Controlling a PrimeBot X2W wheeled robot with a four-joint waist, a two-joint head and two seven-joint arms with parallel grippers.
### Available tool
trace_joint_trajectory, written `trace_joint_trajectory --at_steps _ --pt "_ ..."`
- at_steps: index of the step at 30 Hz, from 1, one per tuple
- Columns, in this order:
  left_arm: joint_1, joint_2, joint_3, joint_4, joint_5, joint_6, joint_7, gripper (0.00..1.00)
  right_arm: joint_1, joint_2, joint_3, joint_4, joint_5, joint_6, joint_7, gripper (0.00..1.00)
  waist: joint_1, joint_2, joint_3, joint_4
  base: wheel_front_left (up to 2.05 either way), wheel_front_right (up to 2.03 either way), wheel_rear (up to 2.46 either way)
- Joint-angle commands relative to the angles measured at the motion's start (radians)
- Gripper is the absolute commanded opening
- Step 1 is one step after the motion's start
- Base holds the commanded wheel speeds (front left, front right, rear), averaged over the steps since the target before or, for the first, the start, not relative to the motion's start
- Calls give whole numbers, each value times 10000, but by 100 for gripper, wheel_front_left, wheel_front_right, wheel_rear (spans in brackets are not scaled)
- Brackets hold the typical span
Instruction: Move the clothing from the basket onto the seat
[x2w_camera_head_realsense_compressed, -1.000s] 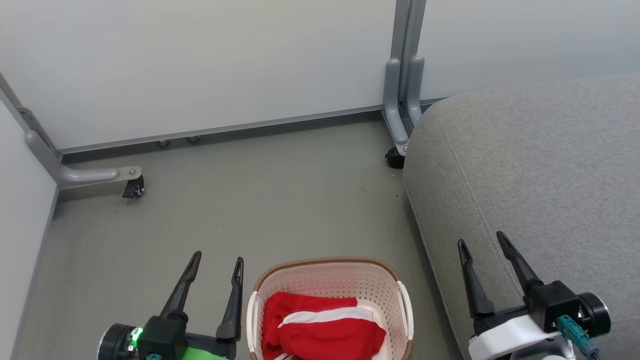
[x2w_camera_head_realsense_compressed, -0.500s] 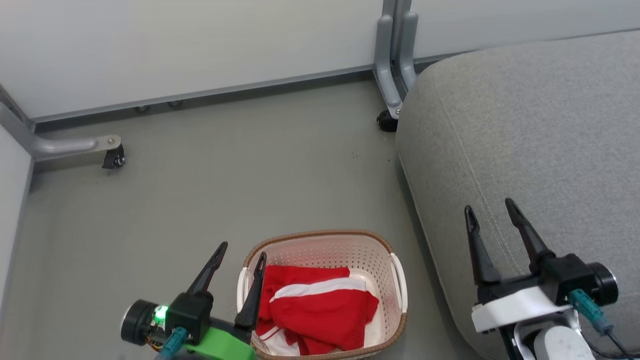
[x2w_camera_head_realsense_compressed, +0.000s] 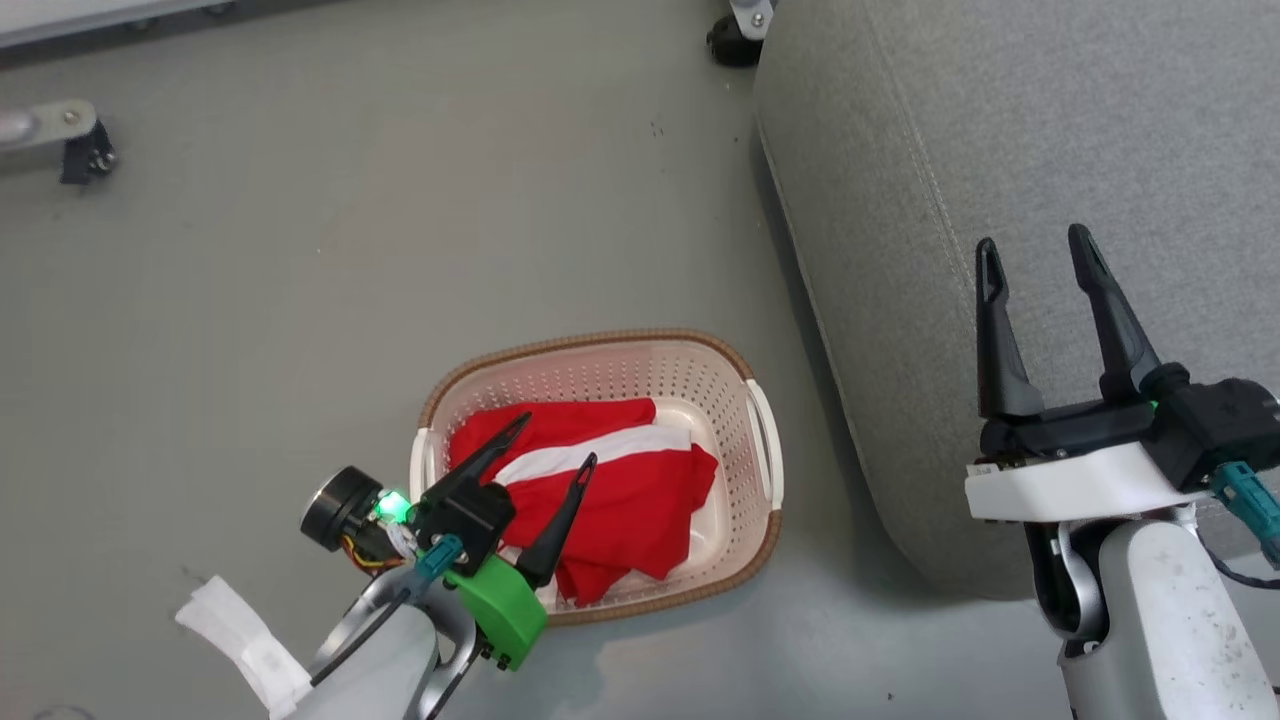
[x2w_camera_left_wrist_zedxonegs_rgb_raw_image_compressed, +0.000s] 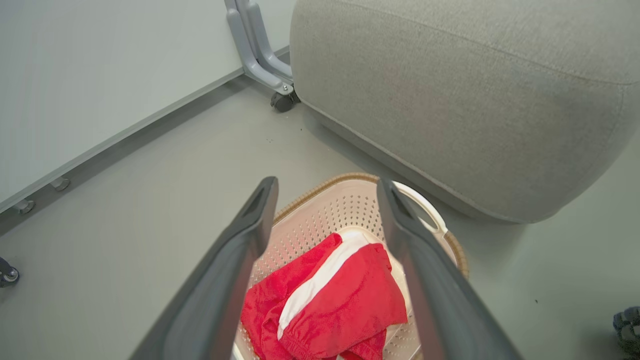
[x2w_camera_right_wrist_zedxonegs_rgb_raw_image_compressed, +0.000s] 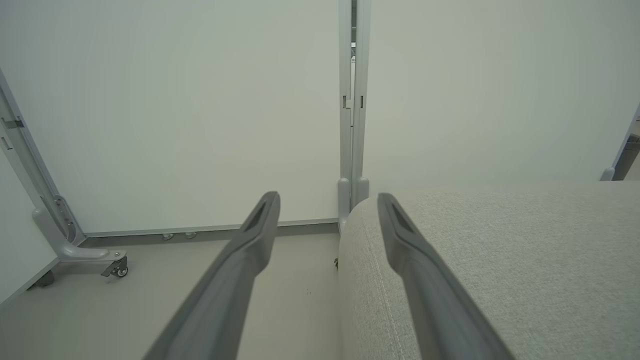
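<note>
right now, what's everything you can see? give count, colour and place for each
clothing: one heap, red with white stripes, inside the basket
basket: one, cream with a brown rim, on the floor left of the seat, apart from it
seat: one, light grey, right side of the head view
wheeled feet: two, grey with black casters, on the floor at the top left and by the seat's far corner
wall panels: pale, standing behind the floor and seat
floor: grey, under everything
left gripper: one, dark fingers, open, over the clothing in the basket
right gripper: one, dark fingers, open, over the seat's near edge
</note>
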Motion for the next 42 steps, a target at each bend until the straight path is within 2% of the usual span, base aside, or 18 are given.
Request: trace_joint_trajectory --at_steps 1,8,15,26,31,33,42 --pt "-526 172 -265 276 -72 -29 7 100 -292 -16 -35 -121 61 1 -32 100 -1 0 1620 -703 0 0 0" --pt "-2235 496 -1682 1838 -280 -30 8 100 -933 -16 -217 -640 141 1 -32 100 -1 0 3176 -1074 0 0 0" --pt "-3842 467 -2753 3614 -728 -30 8 100 -1302 -10 -322 -1120 242 1 -32 100 -1 0 4556 -1326 0 0 0" --pt "-5609 707 -4759 5116 -266 -28 7 100 -1776 -10 -369 -1518 732 1 -32 100 -1 0 5996 -1612 0 0 0" --pt "-6253 887 -5095 5564 -55 0 8 100 -1905 -10 -345 -1703 886 1 -32 100 -1 0 6520 -1715 0 0 0" --pt "-6450 900 -5192 5746 169 198 8 100 -1982 -10 -362 -1780 937 1 -32 100 -1 0 6695 -1737 0 0 0" --pt "-7040 673 -5391 6624 449 543 8 100 -2087 -12 -254 -2059 1041 1 -32 100 -1 0 7261 -1740 0 0 0"
